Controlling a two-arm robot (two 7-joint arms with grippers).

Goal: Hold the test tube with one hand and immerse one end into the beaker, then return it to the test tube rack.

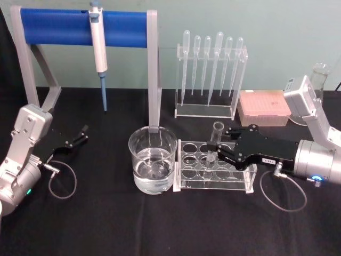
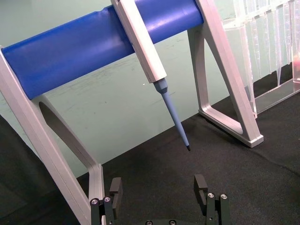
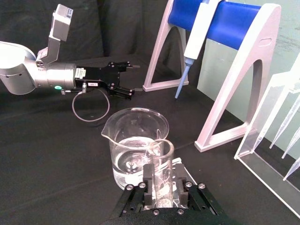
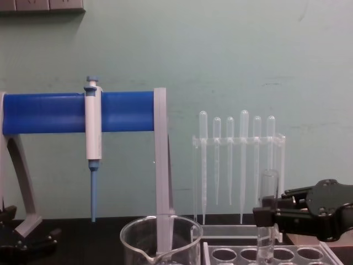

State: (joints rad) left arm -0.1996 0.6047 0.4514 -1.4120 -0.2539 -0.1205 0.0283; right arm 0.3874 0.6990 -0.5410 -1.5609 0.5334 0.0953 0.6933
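The right pincer is releasing the test tube, apparently seated upright in its clear rack beside the beaker (left pincer parked, released). Release begun; next comes moving the pincer away.

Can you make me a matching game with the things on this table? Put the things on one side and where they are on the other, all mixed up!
Things:
1. Long clear glass test tube
2. Wide clear glass beaker
3. White-and-blue pipettor
4. Thin translucent plastic pipettes

Places or states:
A. Hanging on the blue bar stand
B. Being released upright by the right black end effector, in the clear tube rack
C. Holding water, beside the tube rack
D. Lined up in the clear rack at the back

Pairs: 1-B, 2-C, 3-A, 4-D
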